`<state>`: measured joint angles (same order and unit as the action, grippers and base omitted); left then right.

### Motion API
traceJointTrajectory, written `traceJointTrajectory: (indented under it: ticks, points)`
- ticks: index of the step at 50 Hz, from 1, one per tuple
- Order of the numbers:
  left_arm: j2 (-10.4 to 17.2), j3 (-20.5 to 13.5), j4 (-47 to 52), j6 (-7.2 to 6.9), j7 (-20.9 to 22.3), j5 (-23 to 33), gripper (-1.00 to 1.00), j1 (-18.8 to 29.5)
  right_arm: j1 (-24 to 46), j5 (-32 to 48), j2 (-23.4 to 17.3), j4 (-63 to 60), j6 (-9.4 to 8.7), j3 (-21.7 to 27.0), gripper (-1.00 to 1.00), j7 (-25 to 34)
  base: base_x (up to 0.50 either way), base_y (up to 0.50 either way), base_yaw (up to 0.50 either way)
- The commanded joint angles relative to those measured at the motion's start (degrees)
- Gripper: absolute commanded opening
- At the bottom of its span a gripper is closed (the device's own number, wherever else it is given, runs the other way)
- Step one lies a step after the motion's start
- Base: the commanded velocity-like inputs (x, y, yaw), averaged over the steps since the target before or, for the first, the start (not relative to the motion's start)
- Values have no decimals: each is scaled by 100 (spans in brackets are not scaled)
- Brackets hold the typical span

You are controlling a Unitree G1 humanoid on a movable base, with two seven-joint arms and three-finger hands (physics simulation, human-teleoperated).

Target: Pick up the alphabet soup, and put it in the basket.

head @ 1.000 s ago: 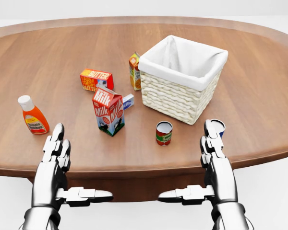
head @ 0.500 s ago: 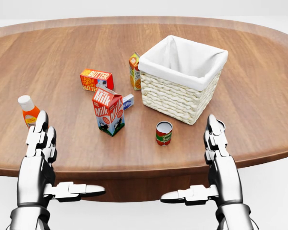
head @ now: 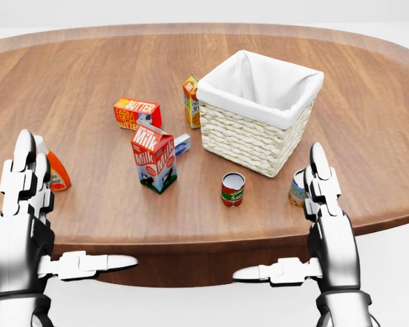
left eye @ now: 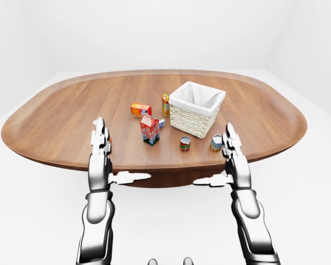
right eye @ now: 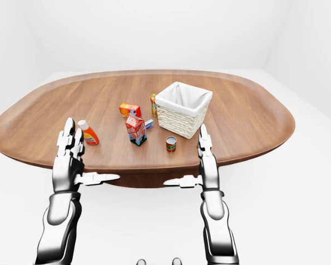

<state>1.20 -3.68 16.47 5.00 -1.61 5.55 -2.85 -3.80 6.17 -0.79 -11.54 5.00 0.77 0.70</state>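
Red tomato sauce can (head: pixel 232 189) stands at lower centre of the head view, apart from the basket (head: pixel 258 140). Both my hands, left (head: pixel 24 204) and right (head: pixel 325 204), are wide and empty. I fear grabbing the red can by mistake, not the soup beside my right hand.

On the wooden surface (head: pixel 88 82) a milk carton (head: pixel 154 157) stands upright, a butter box (head: pixel 137 113) lying above it in the head view. An orange juice carton (head: pixel 190 101) stands farther right, a ketchup bottle (head: pixel 54 169) at far left, and a blue-labelled can (head: pixel 298 188) at lower right.
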Motion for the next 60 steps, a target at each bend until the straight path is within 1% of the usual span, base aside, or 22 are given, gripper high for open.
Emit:
traceJointTrajectory:
  ticks: [1, 5, 8, 21, 28, 29, 32, 60]
  points:
    - [20, -147, 525, 0, 0, 32, 100, -17, -14, 10, -9, -502, 0, 110, 100, -15, 0, 0, 0]
    - [3, -154, 623, 0, -2, 19, 100, -32, 28, -91, -17, -600, 0, 192, 100, -11, 0, 0, 0]
    - [5, -182, 767, 0, 15, -21, 100, -48, 9, -100, -10, -650, 0, 187, 100, -16, 0, 0, 0]
    - [15, -254, 779, 0, 24, -125, 100, -15, -63, -153, -4, -739, 0, 135, 100, 75, 0, 0, 0]
    - [17, -260, 790, -2, 20, -127, 100, -5, -56, -150, -8, -759, 0, 142, 100, 90, 0, -23, 0]
    - [12, -259, 816, -38, 23, -145, 100, -11, -70, -123, -5, -716, 0, 125, 100, 89, 0, -27, 0]
    - [15, -257, 768, 0, 24, -142, 100, -9, -72, -89, -5, -672, 0, 106, 100, 91, 0, -27, 0]
    - [18, -238, 602, 0, 20, -112, 100, -15, -94, 15, -9, -582, 0, 83, 100, 99, 0, -27, 0]
